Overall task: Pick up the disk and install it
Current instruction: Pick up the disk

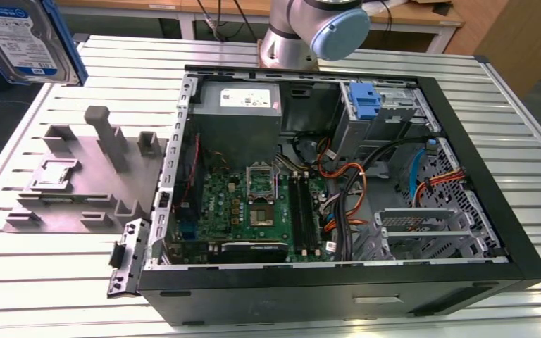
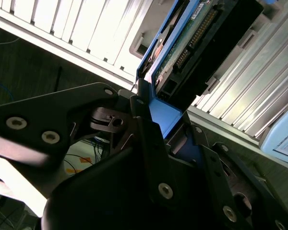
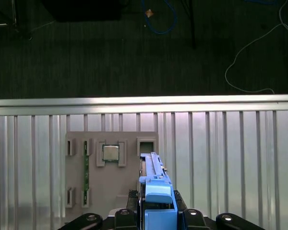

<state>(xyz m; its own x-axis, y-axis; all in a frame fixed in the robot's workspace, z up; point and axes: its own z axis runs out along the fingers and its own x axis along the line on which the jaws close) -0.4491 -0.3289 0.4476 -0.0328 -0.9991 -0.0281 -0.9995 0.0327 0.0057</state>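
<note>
One disk [image 2: 182, 48] is in my grip. My gripper [image 2: 165, 122] is closed on the blue carrier frame at its edge. My dark fingers [image 2: 149, 139] press in from both sides, and the drive body reaches out well past my fingertips. In the second wrist view I see its circuit-board face and a row of connector pins near the end closest to my hand.

In the first wrist view the disk [image 3: 152, 184] stands edge-on straight out from my hand, blue frame uppermost. Beyond it, below my fingertips, lies a grey fixture [image 3: 115, 182] with several pockets, and a square processor chip [image 3: 110, 153] sits in one of them. The fixture rests on the slatted table [image 3: 230, 163]. Farther out from my hand, past the table's edge, is dark floor [image 3: 110, 52] with loose cables on it.

In the exterior view the disk [image 1: 22, 39] hangs in the air with its white-and-blue label facing the camera, clear of the table surface. Well apart from my hand lies the open computer case [image 1: 524, 260] on its side. Inside it are a green motherboard [image 1: 247, 208], a grey power supply box [image 1: 237, 98] and a blue bracket [image 1: 366, 102] on top of the metal cage. The disk is nowhere near that cage; the grey fixture [image 1: 82, 183] lies between my hand and the case.
</note>
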